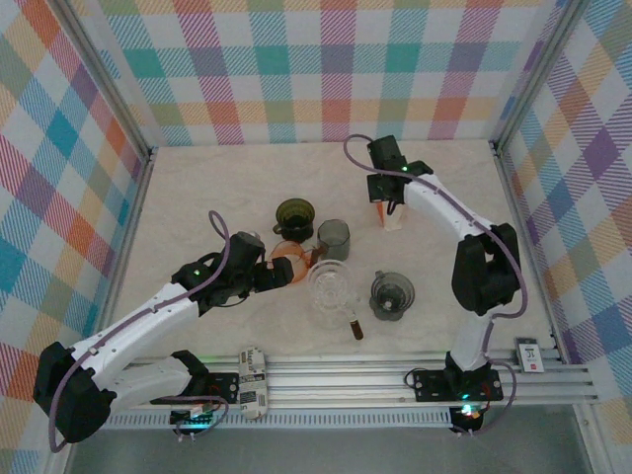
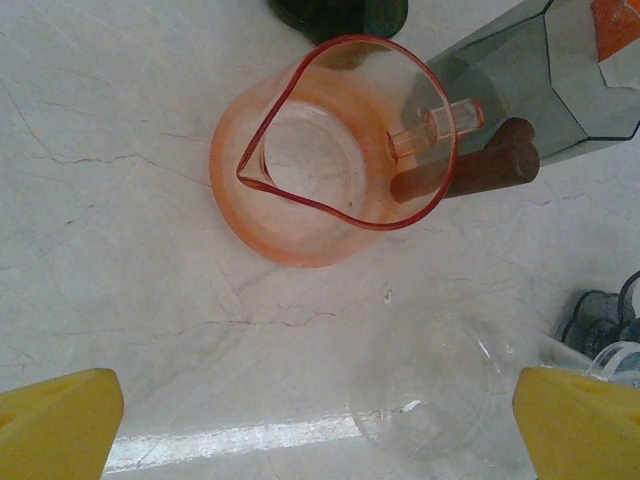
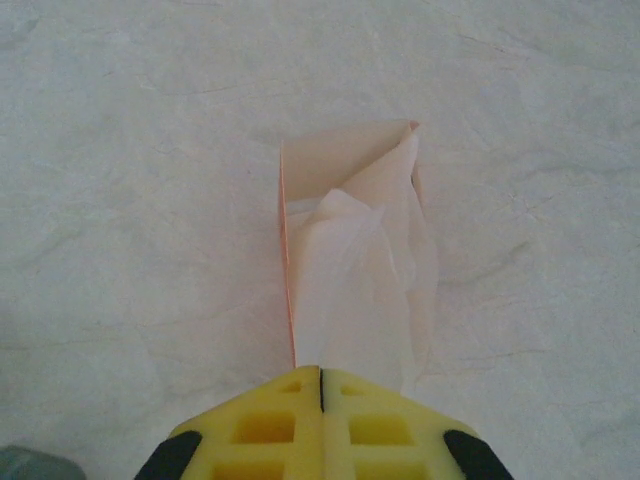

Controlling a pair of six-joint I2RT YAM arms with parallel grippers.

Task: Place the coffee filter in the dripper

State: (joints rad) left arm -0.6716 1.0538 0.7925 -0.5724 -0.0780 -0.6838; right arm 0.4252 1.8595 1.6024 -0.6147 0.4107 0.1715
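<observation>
1. Coffee filter (image 3: 350, 260): its near end is hidden under the fingertips. Whether it lies on the table or is lifted off it cannot be told.
2. Position: filter (image 1: 394, 216) toward the far right corner of the table, well apart from the grey dripper (image 1: 392, 294), which sits nearer the front edge.
3. Orientation: in the right wrist view the long axis runs straight away from the fingers. The far end is broad, with one corner raised to a point. A pinkish-orange edge runs along the left side, and the white paper is crumpled over the middle.
4. Right gripper (image 3: 320, 375): yellow fingers pressed together, pinching the filter's near end.
5. Left gripper (image 2: 320, 420): fingers spread wide, cut off at the lower corners of the left wrist view. It hangs over the orange pitcher (image 2: 300, 190).
6. Clear glass vessel (image 2: 430, 390): faint and hard to trace against the pale table.
7. Writing: the white card (image 1: 530, 355) on the rail at the front right corner and the printed strip (image 1: 253, 380) on the front rail both carry dark marks too small to read.
</observation>
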